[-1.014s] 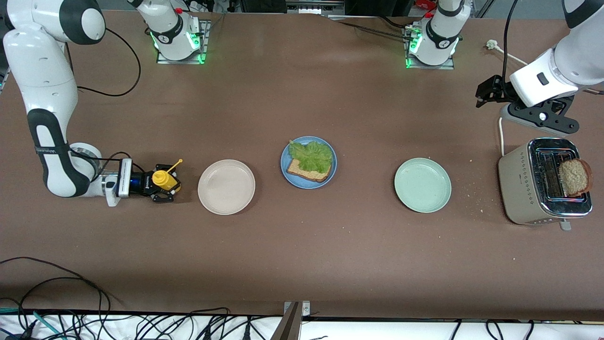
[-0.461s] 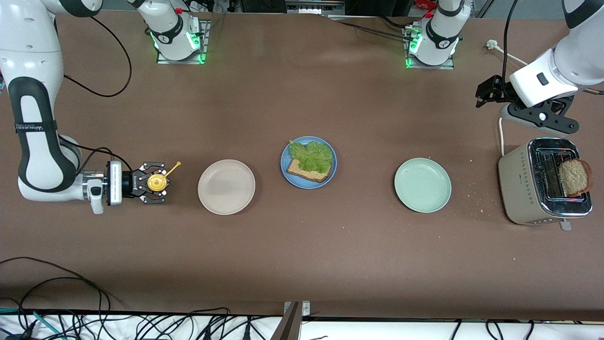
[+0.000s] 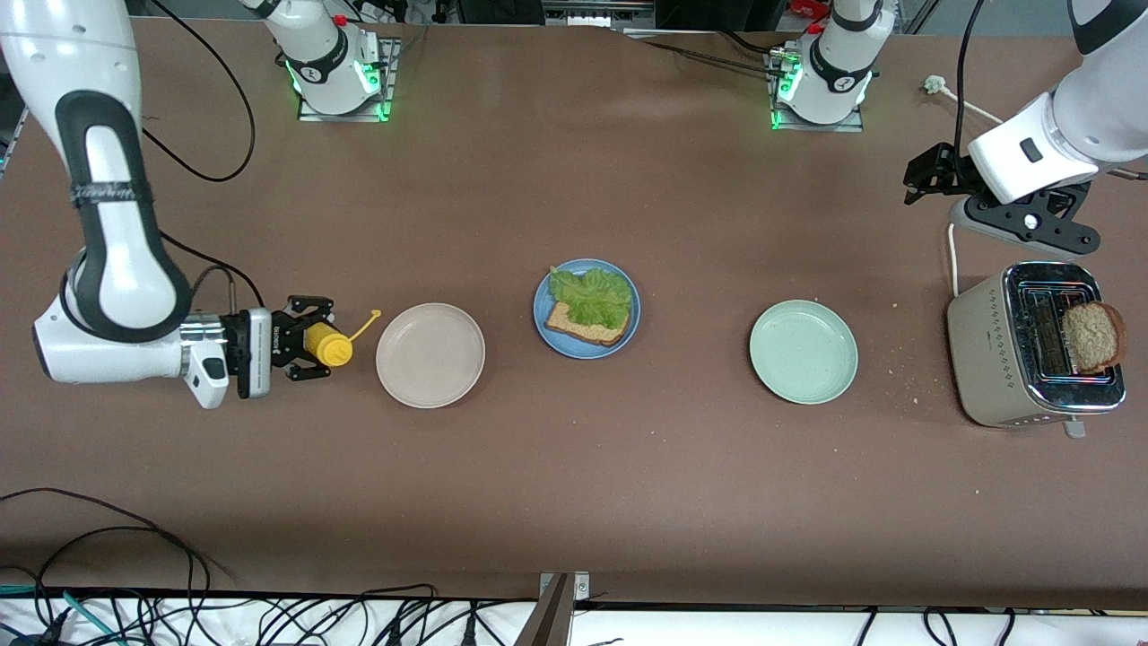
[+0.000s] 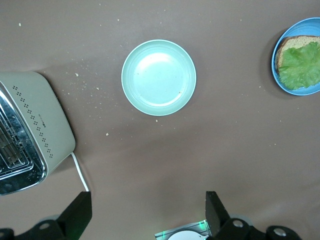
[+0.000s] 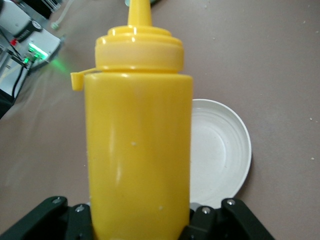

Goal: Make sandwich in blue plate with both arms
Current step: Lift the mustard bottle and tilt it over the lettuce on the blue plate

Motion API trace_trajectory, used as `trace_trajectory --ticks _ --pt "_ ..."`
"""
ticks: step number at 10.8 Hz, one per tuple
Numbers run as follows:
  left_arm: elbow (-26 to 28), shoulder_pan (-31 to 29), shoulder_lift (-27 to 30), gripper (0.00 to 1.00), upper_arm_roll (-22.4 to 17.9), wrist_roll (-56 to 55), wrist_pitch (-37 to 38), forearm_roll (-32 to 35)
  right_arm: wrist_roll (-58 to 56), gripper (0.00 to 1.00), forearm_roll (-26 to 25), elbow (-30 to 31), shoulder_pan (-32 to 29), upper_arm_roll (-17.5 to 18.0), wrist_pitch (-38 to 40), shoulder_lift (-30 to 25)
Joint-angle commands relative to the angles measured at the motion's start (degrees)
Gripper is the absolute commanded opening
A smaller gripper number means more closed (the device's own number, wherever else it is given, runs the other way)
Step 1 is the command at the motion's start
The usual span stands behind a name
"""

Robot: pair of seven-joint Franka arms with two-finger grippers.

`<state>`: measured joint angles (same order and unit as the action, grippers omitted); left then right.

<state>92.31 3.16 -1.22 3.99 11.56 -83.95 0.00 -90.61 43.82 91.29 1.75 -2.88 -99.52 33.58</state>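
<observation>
Right jaws clamping glossy yellow squeeze bottle; ruffled lettuce on bread

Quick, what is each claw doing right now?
Left claw: open, holding nothing, up over the toaster end.
Right claw: shut on the yellow squeeze bottle.

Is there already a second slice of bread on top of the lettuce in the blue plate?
No: in the front view the ruffled green lettuce leaf lies uncovered on one brown bread slice in the round blue plate.
</observation>
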Motion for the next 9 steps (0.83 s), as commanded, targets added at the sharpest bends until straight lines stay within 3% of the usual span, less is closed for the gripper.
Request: trace_trajectory --ticks 1,3,6,9 --pt "-1.70 -0.26 -0.62 1.00 0.14 0.40 0.99 -0.44 15.25 0.00 -6.89 1.70 8.94 -3.60 -1.29 -5.71" --pt "-1.70 -0.26 -0.62 1.00 0.05 0.40 0.99 -0.44 22.64 0.00 -10.58 1.09 15.45 -6.68 -1.64 -6.51" --pt "-1.70 -0.26 -0.62 1.00 0.05 0.49 0.99 -0.44 35.45 0.00 -16.56 0.29 30.82 -13.88 -4.89 -6.51" --pt "-1.70 -0.26 -0.62 1.00 0.05 0.49 0.99 -0.44 49.79 0.00 -24.82 -1.37 39.19 -14.25 -5.07 -6.34"
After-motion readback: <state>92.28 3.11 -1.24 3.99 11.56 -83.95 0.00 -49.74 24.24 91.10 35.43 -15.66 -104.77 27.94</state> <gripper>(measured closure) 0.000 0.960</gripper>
